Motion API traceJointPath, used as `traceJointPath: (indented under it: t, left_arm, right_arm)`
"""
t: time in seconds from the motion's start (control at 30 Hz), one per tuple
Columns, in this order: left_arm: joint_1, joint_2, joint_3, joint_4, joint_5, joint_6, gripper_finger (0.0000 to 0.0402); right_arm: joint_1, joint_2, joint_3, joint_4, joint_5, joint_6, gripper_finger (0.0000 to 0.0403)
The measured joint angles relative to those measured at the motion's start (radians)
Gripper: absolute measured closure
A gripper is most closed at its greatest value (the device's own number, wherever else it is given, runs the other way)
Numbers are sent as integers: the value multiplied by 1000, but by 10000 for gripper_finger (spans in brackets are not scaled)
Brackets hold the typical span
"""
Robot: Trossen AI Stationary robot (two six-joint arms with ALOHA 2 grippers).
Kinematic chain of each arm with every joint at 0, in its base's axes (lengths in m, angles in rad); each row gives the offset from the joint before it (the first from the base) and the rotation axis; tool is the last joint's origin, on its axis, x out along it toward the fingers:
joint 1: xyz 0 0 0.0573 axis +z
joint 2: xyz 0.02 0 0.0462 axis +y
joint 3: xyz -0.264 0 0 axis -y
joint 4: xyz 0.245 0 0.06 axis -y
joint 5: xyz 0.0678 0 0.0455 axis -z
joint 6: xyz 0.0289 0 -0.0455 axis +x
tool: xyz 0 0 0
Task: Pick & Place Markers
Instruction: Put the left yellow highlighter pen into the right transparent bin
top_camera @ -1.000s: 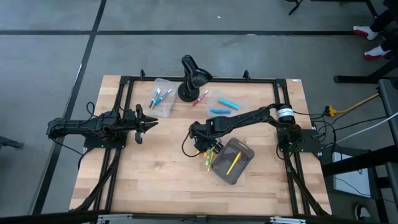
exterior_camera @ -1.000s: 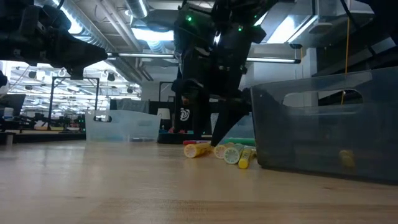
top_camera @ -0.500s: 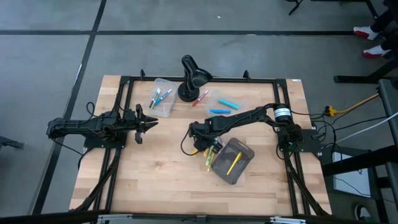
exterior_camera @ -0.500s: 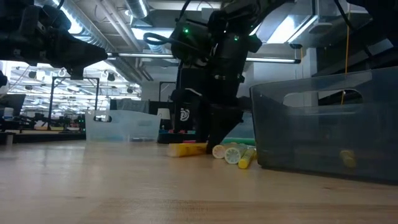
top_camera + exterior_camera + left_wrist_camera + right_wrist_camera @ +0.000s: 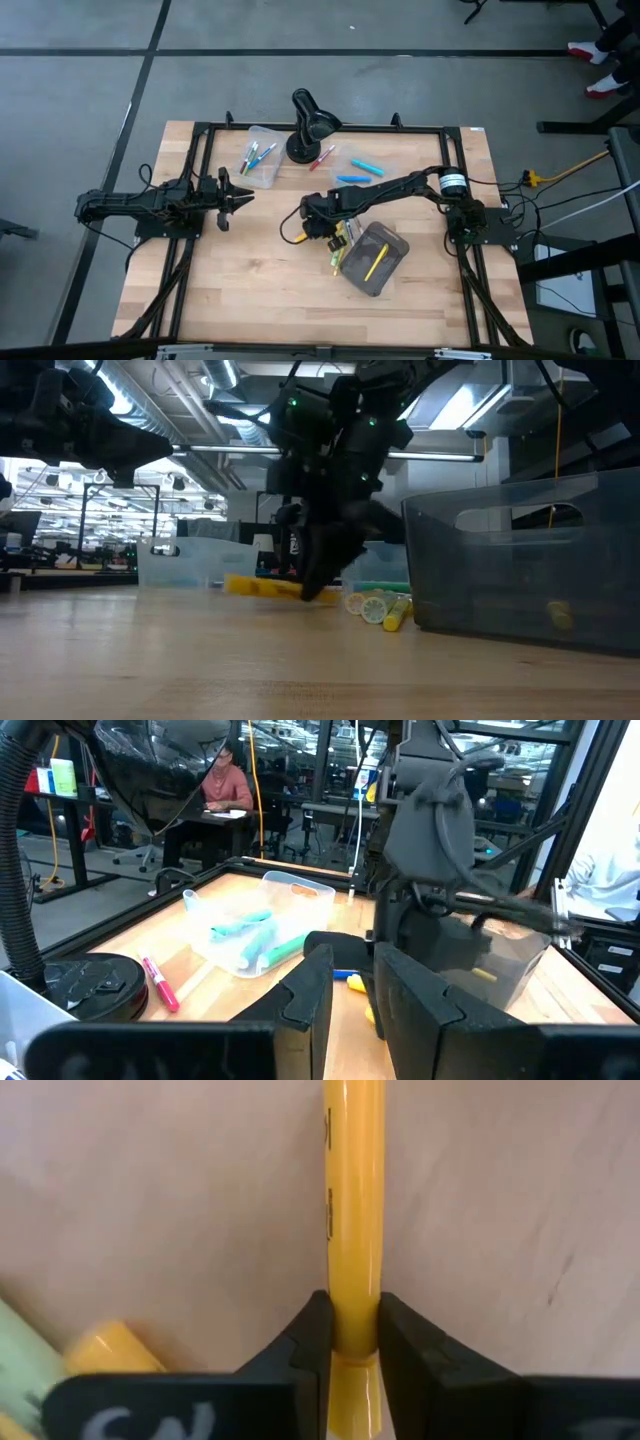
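My right gripper (image 5: 304, 231) is at mid-table, shut on a yellow marker (image 5: 262, 587) that sticks out toward the table's left. A small pile of yellow and green markers (image 5: 338, 252) lies just to its right, against the grey bin (image 5: 392, 245). Another yellow marker (image 5: 375, 265) lies inside that bin. More markers sit in a clear tub (image 5: 260, 158) at the far side, blue ones (image 5: 365, 166) in another, and a red one (image 5: 322, 158) lies loose near the lamp. My left gripper (image 5: 247, 197) waits at the left, level, open by a narrow gap, holding nothing. My right gripper pinches the yellow marker's barrel (image 5: 354, 1315) between its two fingers, close to the cap joint at one end. The fingers (image 5: 312, 1342) slant down from above and lie across the marker. The marker sits nearly level just over the wood; whether it clears the table I cannot tell.
A black desk lamp (image 5: 310, 122) stands at the far middle of the table. A black frame (image 5: 200, 150) runs round the table's edge. Bare wood (image 5: 250, 280) lies to the left and near side of my right gripper. In the left wrist view a person (image 5: 225, 785) sits beyond the table.
My right gripper has rolled at the wrist and shifted a little toward the table's left. The yellow marker, first end-on in the pile, has swung sideways and been drawn out to the left of the pile, and sits higher in the low view. The other markers stayed put.
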Motion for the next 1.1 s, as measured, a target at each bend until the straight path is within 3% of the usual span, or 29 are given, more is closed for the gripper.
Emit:
traceJointPath:
  t: [0.27, 0.5, 0.8, 1.1]
  left_arm:
    - [0, 0, 0, 0, 0, 0, 329]
    - [0, 0, 0, 0, 0, 0, 329]
    - [0, 0, 0, 0, 0, 0, 329]
    - [0, 0, 0, 0, 0, 0, 329]
  right_arm:
    - [1, -13, 82, 6, -125, 67, 342]
    - [1, -32, 113, -11, -171, 82, 342]
    - [20, -119, 111, -60, -169, 141, 342]
    - [26, -227, 111, -150, -48, 185, 342]
